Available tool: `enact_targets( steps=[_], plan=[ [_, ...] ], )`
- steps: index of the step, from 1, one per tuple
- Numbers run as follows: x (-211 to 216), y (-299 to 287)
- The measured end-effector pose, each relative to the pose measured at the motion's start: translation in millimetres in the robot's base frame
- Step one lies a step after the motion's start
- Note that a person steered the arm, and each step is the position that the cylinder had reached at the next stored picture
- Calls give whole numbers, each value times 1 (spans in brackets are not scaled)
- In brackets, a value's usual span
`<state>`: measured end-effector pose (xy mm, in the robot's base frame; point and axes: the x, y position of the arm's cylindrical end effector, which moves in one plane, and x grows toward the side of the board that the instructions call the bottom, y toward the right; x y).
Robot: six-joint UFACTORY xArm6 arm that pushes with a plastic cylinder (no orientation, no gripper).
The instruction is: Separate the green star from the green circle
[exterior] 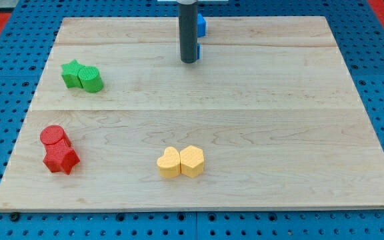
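Observation:
A green star (pixel 71 73) and a green circle (pixel 91 79) sit touching each other near the board's left edge, the star on the left and slightly higher. My tip (pixel 189 61) is at the top middle of the board, well to the right of both green blocks and apart from them. A blue block (pixel 201 27) is partly hidden behind the rod; its shape cannot be made out.
A red circle (pixel 54 136) touches a red star (pixel 61 159) at the lower left. A yellow heart (pixel 169 163) and a yellow hexagon (pixel 193 160) touch at the bottom middle. The wooden board (pixel 279 120) lies on a blue pegboard.

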<state>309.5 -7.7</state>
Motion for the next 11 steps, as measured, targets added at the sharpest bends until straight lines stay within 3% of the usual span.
enact_targets(
  steps=[1,2,3,4,5,6,8,10,11],
  plan=[
    [-5,3],
    [21,6],
    [95,-35],
    [122,-132],
    [118,-243],
    [99,-297],
    [46,-208],
    [39,-95],
    [37,-113]
  ],
)
